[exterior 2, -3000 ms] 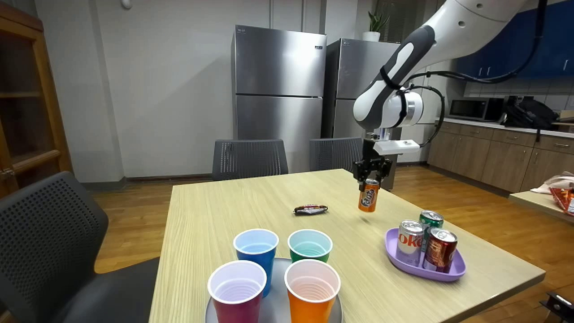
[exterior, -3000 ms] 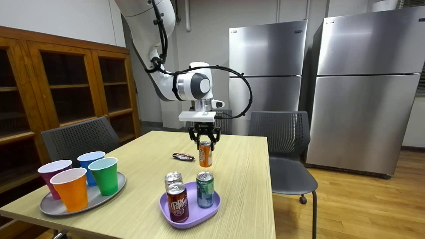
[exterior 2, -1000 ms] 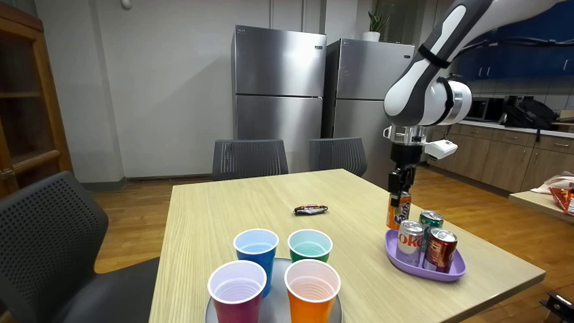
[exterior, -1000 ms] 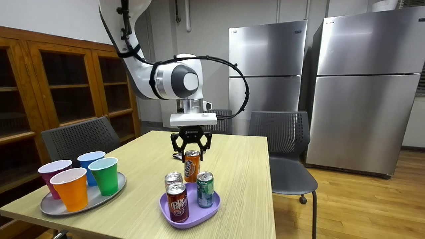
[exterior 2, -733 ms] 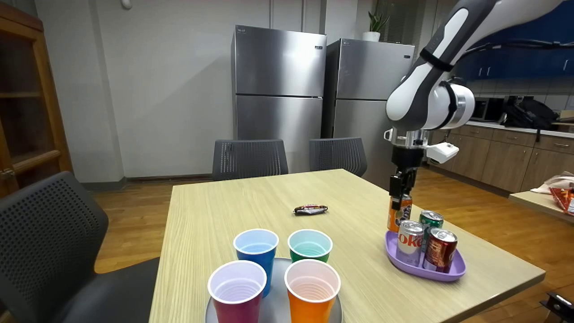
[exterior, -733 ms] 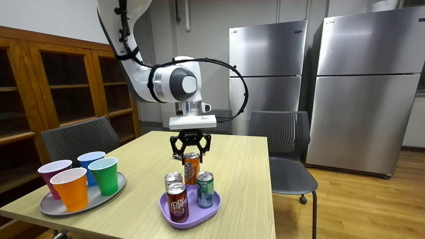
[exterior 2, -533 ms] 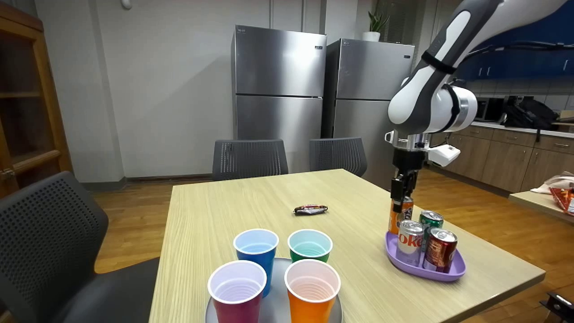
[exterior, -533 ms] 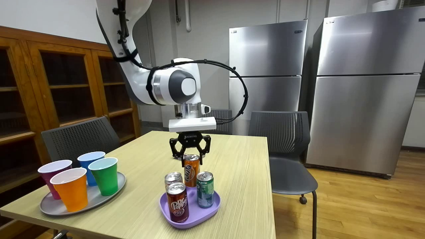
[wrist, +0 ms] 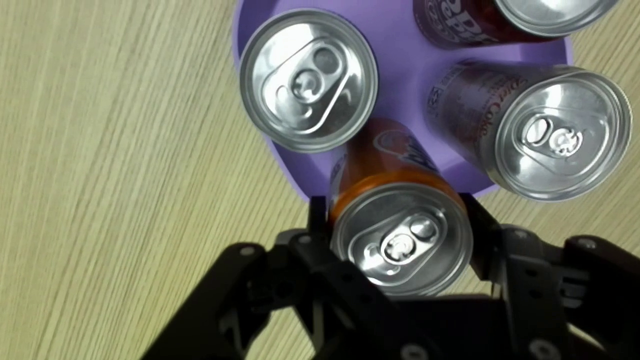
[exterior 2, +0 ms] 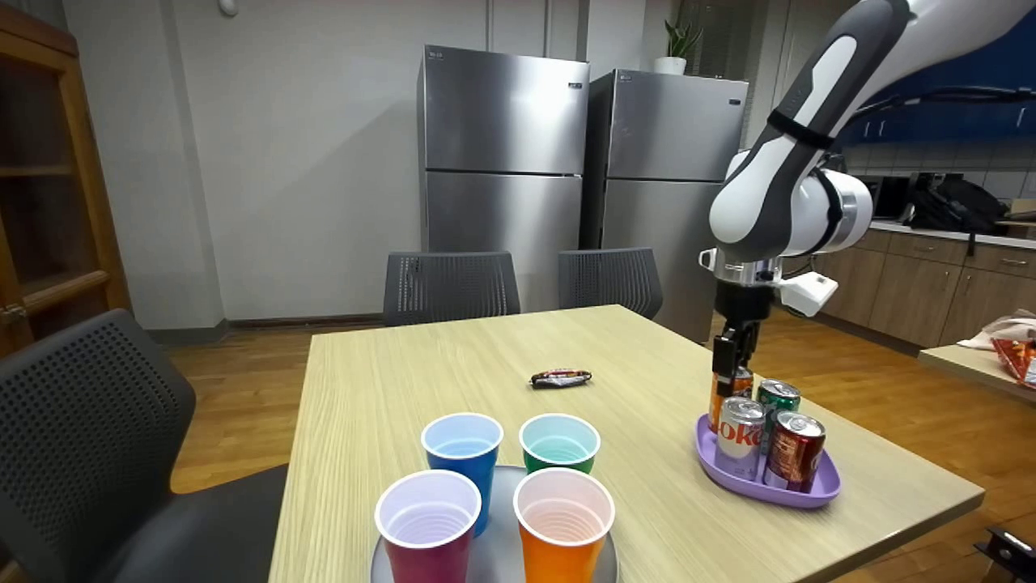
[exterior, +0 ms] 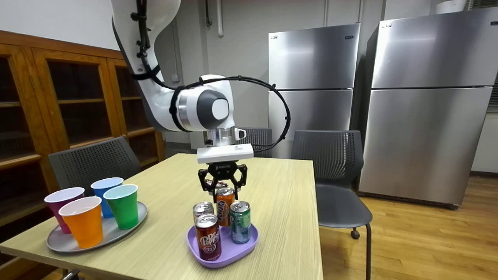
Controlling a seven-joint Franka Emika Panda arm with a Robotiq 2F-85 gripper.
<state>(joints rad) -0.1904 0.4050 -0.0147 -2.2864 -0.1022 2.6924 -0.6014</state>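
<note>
My gripper (exterior: 225, 194) is shut on an orange Fanta can (exterior: 223, 214), upright, with a finger on either side near its top. In the wrist view the can's silver lid (wrist: 405, 240) sits between the fingers. The can is at the far end of a purple tray (exterior: 231, 252); whether its base touches the tray is unclear. Close beside it stand a green can (exterior: 240, 223) and a Diet Coke can (exterior 2: 739, 437). A dark red Dr Pepper can (exterior: 209, 241) stands on the tray too. The Diet Coke partly hides the Fanta in one exterior view.
A grey plate (exterior: 116, 235) carries several coloured cups, among them an orange cup (exterior: 82, 223) and a green cup (exterior: 123, 208). A wrapped snack (exterior 2: 560, 378) lies on the wooden table (exterior 2: 453, 364). Dark chairs (exterior: 330, 167) stand round the table.
The gripper has carried the Fanta can from above the table to the tray's far end. Over the last second it has mainly come down. The other cans, tray and cups have stayed put.
</note>
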